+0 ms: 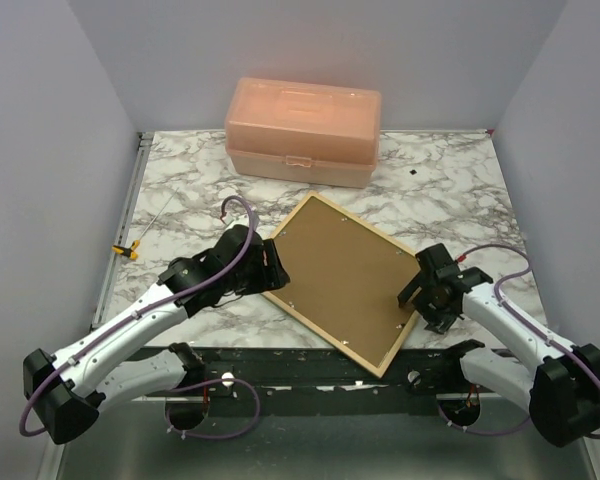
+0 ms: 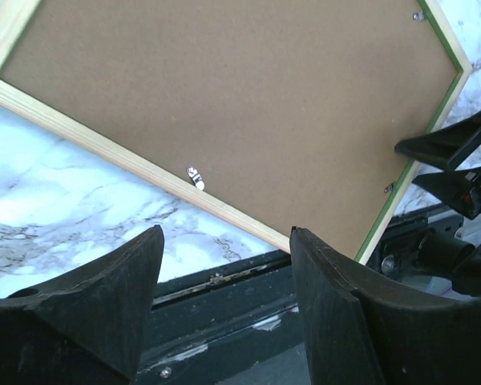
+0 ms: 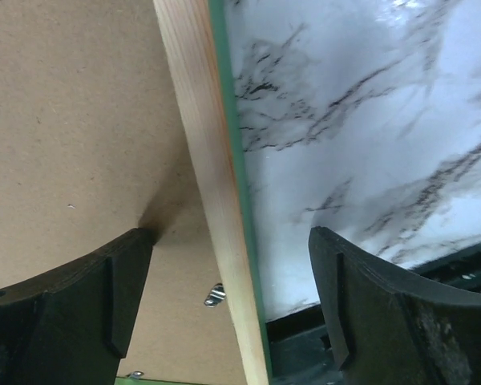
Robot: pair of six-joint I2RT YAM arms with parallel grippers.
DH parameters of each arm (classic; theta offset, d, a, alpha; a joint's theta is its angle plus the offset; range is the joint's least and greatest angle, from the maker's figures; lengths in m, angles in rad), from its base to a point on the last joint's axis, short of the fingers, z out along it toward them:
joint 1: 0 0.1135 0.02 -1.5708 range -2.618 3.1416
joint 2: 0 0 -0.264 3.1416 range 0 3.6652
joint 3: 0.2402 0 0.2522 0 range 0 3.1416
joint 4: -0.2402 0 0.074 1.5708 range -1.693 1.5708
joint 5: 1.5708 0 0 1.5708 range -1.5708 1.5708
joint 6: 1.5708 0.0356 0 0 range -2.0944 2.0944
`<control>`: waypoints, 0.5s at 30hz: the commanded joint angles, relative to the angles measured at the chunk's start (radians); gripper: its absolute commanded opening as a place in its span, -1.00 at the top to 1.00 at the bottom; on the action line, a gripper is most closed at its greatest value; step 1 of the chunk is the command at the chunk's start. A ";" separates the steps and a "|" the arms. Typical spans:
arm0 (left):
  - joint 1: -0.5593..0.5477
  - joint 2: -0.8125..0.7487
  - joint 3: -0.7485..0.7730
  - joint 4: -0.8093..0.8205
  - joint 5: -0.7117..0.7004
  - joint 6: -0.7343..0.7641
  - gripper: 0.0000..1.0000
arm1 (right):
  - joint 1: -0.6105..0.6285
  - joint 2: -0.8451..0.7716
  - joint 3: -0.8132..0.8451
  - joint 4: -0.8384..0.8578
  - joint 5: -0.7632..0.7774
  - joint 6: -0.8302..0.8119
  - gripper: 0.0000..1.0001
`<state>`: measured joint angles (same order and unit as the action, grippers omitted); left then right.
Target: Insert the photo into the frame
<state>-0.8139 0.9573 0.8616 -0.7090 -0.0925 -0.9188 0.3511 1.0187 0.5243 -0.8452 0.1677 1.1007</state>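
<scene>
**1. Yellow-handled tool** (image 1: 130, 250). Well left of the frame (image 1: 325, 335), lying on the marble table (image 1: 450, 180). Not in use.

**2. Left gripper** (image 1: 270, 262). At the frame's left corner.
- Handling: this side is best used as the steadying hand. It should press or pinch the wood rail only, so the frame does not pivot.
- Pose: the arm reaches forward and to the right, with the wrist tipped down and looking across the frame's back.
- Fingers: apart, with nothing between them.

**3. Frame.** Face down with the pale wood up, turned diamond-wise. Its near corner lies past the marble's front edge.
- The backing board (image 1: 342, 280) sits inside the frame.
- A small retaining clip (image 2: 195, 176) shows on the frame's near-left rail.

**4. Photo.** Not seen in any view. Whether it lies under the board cannot be told.
- Judged step: working the frame's back.
- Advice: keep the frame flat, turn the clips before lifting the board, and draw the overhanging corner back onto the marble.

**5. Peach box** (image 1: 302, 130). Behind the frame and apart from it, with its lid down.

**6. Right gripper** (image 1: 412, 292). At the frame's right edge.
- Handling: close squarely across the rail, not on the board.
- Pose: the arm comes in from the right with the wrist angled down.
- Fingers: wide and straddling the rail, one over the board and one over the marble, not clamped.
</scene>
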 commanded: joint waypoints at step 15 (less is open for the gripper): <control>0.286 0.009 -0.008 0.023 0.169 0.173 -0.32 | -0.004 0.332 0.210 0.394 -0.083 -0.518 0.96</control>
<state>-0.6052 0.9504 0.8616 -0.7013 0.0044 -0.8150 0.3447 1.2705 0.6449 -0.5739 0.1108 0.7643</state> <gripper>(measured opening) 0.658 0.182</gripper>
